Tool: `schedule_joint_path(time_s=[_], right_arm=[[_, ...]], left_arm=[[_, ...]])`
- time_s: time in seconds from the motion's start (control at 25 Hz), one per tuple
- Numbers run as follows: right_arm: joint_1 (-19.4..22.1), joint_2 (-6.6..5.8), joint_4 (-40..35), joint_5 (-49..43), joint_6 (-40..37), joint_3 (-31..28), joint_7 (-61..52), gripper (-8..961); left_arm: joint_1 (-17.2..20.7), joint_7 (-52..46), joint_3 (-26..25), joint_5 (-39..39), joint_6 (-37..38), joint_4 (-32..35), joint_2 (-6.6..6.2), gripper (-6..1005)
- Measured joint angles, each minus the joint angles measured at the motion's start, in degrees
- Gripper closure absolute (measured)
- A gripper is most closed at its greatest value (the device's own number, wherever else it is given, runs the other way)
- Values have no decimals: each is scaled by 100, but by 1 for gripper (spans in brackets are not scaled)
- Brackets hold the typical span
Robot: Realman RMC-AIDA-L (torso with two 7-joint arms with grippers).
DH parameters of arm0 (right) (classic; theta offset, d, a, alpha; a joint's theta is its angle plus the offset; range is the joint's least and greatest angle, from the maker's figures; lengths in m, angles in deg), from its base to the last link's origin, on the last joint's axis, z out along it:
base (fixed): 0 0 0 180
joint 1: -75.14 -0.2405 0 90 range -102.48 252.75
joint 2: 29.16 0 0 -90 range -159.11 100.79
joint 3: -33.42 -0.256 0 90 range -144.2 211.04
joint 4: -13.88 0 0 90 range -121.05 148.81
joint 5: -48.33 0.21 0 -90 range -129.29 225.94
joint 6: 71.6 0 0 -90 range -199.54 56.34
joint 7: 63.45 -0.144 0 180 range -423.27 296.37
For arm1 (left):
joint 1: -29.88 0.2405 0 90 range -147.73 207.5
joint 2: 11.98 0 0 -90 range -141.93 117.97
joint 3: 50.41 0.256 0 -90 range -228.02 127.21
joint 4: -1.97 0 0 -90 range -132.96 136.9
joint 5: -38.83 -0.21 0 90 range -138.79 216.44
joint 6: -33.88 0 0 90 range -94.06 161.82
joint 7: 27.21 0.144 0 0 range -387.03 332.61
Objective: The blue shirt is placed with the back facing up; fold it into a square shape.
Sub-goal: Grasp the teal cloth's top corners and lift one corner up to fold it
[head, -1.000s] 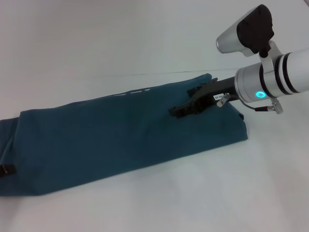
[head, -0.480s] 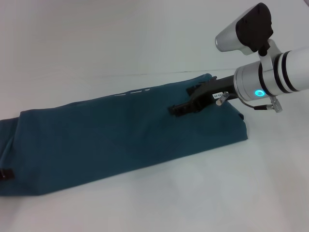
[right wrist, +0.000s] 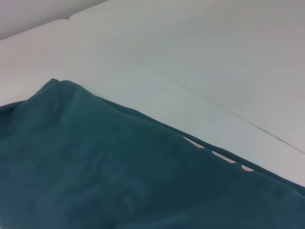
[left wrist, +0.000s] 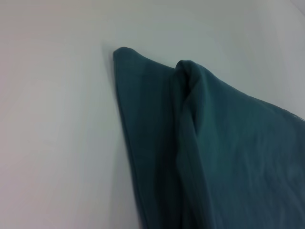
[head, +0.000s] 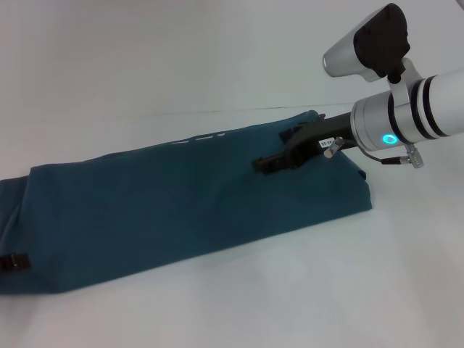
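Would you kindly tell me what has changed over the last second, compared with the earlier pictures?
Very little. At the head view's left edge, the left gripper has crept slightly farther into view beside the blue shirt. The right gripper stays over the shirt's right end, and the shirt lies as before, a long folded strip.

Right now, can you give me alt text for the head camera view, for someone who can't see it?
A blue shirt, folded into a long band, lies slantwise across a white table. The right gripper reaches in from the right over the shirt's far right end, its fingers apart. A small black part of the left gripper shows at the left edge by the shirt's other end.
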Motion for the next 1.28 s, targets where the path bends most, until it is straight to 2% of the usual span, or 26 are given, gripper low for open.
schedule_joint_path(time_s=[0.2,0.56,0.96,1.16,1.28], right_arm=[[0,-8,0,8,-189,91,104,25],[-128,-24,-7,33,-1389,159,580,25],[-83,-9,-135,36,-1394,161,592,25],[-80,1,-151,60,-1394,165,594,26],[-101,3,-156,70,-1378,171,595,26]], left_arm=[[-34,-35,12,-115,-37,0,-9,66],[-69,-62,52,-196,-40,4,-14,66],[-163,-160,99,-285,-76,-41,-20,65],[-227,-337,342,-434,-159,-62,-33,65],[-275,-394,507,-445,-142,-53,-5,131]])
